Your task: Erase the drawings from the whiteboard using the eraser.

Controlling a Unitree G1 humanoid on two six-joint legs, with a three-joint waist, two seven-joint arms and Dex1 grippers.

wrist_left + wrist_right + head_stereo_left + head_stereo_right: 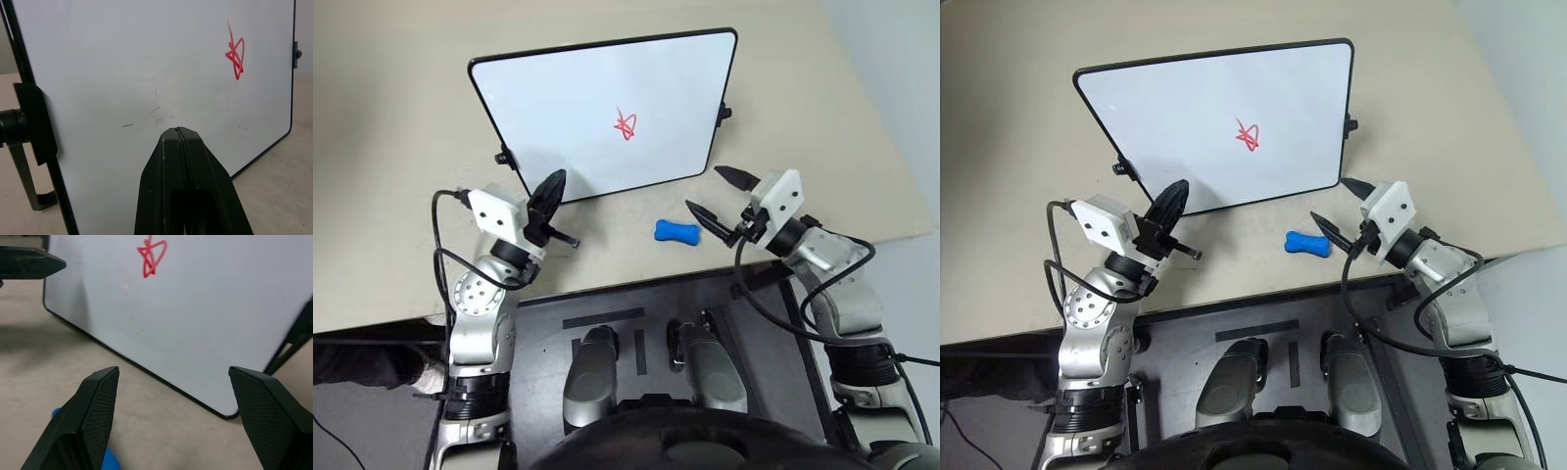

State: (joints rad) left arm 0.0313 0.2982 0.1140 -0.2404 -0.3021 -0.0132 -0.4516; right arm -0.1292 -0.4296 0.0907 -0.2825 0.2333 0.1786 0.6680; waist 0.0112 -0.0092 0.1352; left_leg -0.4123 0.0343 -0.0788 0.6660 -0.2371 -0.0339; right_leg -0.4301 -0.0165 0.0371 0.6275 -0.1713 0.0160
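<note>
The right gripper (pixel 719 201), fingers apart, hovers just right of the small blue bone-shaped eraser (pixel 677 231) — a careless descent could knock it away. The left gripper (pixel 551 186), fingers together, sits near the glossy black-framed whiteboard (pixel 558 108) and could nudge it — its red scribbled drawings (pixel 626 124) remain.

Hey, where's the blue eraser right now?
In the left eye view the eraser lies flat on the table, just in front of the whiteboard's lower right corner, beside the open right claw and not held.
</note>
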